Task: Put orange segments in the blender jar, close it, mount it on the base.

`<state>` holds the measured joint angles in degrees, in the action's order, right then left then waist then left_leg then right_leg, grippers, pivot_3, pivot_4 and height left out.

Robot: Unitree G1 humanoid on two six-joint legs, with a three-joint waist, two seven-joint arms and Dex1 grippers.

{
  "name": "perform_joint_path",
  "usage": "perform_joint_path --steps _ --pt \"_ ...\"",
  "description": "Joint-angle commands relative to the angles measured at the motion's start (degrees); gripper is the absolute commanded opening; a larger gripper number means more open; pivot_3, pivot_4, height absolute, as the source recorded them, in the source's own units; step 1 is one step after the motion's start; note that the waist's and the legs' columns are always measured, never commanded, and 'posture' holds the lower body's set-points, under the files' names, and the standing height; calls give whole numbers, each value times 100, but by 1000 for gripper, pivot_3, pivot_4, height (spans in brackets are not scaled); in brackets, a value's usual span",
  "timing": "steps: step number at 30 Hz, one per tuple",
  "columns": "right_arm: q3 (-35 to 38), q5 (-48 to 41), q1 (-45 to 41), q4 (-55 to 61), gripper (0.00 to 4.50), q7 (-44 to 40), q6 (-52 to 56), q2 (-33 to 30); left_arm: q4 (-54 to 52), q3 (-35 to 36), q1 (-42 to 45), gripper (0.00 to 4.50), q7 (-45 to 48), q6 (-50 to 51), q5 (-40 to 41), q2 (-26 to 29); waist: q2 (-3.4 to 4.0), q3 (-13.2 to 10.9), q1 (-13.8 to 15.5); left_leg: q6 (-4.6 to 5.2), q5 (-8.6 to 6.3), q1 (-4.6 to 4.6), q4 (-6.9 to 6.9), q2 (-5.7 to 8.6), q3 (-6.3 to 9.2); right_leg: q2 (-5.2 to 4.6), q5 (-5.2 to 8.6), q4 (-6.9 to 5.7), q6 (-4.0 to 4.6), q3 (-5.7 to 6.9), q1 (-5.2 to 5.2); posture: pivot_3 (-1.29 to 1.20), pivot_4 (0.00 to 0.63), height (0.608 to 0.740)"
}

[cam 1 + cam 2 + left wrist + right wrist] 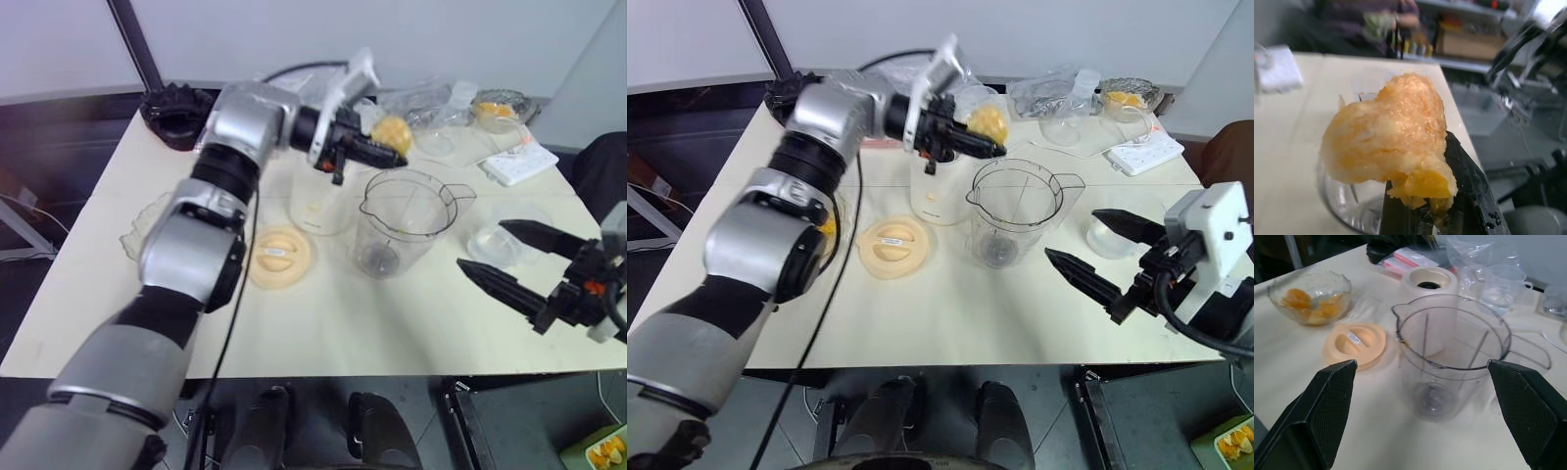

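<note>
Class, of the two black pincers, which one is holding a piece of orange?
The left pincer, shut on a glossy orange segment above the clear plastic blender jar; the right pincer is wide open, empty.

Pinched in the left gripper (991,149), the orange segment (1391,139) looks wet, pulpy and rough, glossy at its torn end. Between the right gripper's (1422,406) matt, cross-hatched black pads (1334,399), the blender jar (1452,357) is smooth clear plastic
</note>
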<state>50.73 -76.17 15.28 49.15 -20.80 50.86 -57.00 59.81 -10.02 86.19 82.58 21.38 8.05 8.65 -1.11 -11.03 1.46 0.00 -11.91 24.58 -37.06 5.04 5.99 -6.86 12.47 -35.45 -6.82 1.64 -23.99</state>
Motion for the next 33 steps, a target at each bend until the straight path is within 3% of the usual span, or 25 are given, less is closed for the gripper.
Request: perform_joint_path --steps 1,8,11,17,18,24,33 --pt "77 -119 31 152 4500 239 -182 51 244 -48 114 65 -271 -551 -247 -287 0 0 36 0 0 0 0 0 0 0 0 0 0 0 0 0 150 740" --pt "-12 -172 210 344 4500 559 -316 113 788 -107 97 65 -710 -1156 -676 -774 0 0 88 5 -3 5 -2 2 0 0 -2 6 -6 2 1 0 150 740" --pt "9 -189 291 380 4500 634 -370 117 901 -58 125 1035 -821 -1254 -761 -858 -1 0 88 5 -3 6 -3 2 0 0 -4 9 -8 2 2 0 150 740" --pt "13 -133 493 409 4500 676 -468 173 903 45 150 4153 -832 -1438 -775 -906 0 0 85 5 -3 6 -4 2 0 1 -5 9 -11 2 2 0 150 740" --pt "11 -97 540 398 4500 655 -483 193 869 72 157 4445 -811 -1475 -750 -911 -1 0 85 6 -3 6 -4 2 0 1 -5 9 -11 3 2 0 150 740" --pt "-26 270 740 313 4500 369 -514 188 473 -302 114 4445 -634 -2270 -1161 -741 0 0 86 6 -4 6 -5 2 -1 1 -5 11 -12 3 4 0 150 740" --pt "-294 575 447 175 4500 303 -666 236 461 -660 228 4445 -888 -2637 -1694 -712 1 0 86 7 -5 4 -5 2 -1 1 -3 17 -17 4 10 0 150 740"
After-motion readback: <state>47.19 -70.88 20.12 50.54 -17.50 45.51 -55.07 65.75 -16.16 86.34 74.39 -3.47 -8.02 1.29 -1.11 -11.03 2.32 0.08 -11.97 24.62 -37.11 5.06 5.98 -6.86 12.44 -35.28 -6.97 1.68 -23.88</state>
